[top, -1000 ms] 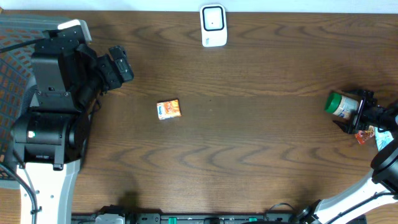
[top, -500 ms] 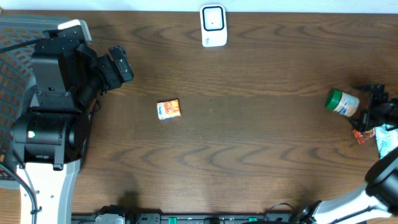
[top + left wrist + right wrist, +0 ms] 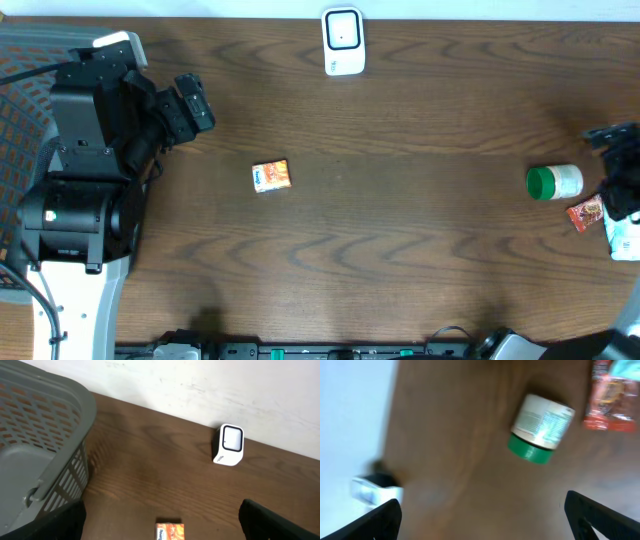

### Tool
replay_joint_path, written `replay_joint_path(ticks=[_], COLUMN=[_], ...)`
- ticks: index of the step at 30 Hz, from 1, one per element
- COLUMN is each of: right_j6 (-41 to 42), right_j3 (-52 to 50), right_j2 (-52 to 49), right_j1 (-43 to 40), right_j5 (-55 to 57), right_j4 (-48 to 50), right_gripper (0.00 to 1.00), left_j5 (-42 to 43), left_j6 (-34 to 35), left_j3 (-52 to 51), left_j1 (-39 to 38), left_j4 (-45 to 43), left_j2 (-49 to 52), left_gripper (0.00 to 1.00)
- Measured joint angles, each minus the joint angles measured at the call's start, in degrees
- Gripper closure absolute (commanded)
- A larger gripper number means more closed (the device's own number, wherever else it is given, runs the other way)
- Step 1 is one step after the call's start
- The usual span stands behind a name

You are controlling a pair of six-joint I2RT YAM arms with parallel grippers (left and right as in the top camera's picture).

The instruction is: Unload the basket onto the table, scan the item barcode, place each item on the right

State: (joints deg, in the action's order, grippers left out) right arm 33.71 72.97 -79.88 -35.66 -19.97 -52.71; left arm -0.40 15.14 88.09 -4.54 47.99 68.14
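Dark wood-grain table (image 3: pixel 400 250), white wall (image 3: pixel 165 380) behind. Left gripper (image 3: pixel 197 103) and right gripper (image 3: pixel 480 507) both gape wide, empty. Jar (image 3: pixel 553 182) lies on its side ahead of the right jaws, untouched. A second ago those jaws were right at it.

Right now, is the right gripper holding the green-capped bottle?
No, the bottle lies on its side, clear of the open right gripper.

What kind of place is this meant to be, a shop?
Probably a lab mock-up of a shop checkout: a white barcode scanner stands at the far edge of the wooden table, groceries like an orange box and a green-lidded jar lie on it, and a grey basket sits at one end.
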Motion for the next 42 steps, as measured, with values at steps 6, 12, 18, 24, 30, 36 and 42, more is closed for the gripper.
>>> replay_joint_path(ticks=[6, 12, 18, 24, 30, 36, 42], right_j6=[-4.9, -5.6, -3.5, -26.0, -38.4, -43.0, -50.7], right_j3=[-0.5, -1.2, -1.2, -1.2, -1.2, -1.3, -1.4], right_j2=[-0.2, -0.3, -0.7, -4.6, -11.0, -17.7, -20.9], right_j1=[11.6, 23.0, 29.0, 32.2, 32.2, 32.2, 32.2], right_j5=[15.6, 30.6, 39.4, 34.8, 28.7, 27.8, 27.5], right_j4=[-5.4, -6.1, -5.9, -1.9, -3.0, -4.0, 0.3], right_gripper=[0.01, 0.01, 0.01, 0.01, 0.01, 0.01, 0.01], left_j5=[0.0, 0.0, 0.0, 0.0, 0.0, 0.0, 0.0], left_j6=[0.0, 0.0, 0.0, 0.0, 0.0, 0.0, 0.0], left_j3=[0.0, 0.0, 0.0, 0.0, 0.0, 0.0, 0.0], left_j1=[0.0, 0.0, 0.0, 0.0, 0.0, 0.0, 0.0], left_j4=[0.0, 0.0, 0.0, 0.0, 0.0, 0.0, 0.0], left_j2=[0.0, 0.0, 0.0, 0.0, 0.0, 0.0, 0.0], left_gripper=[0.02, 0.02, 0.02, 0.02, 0.02, 0.02, 0.02])
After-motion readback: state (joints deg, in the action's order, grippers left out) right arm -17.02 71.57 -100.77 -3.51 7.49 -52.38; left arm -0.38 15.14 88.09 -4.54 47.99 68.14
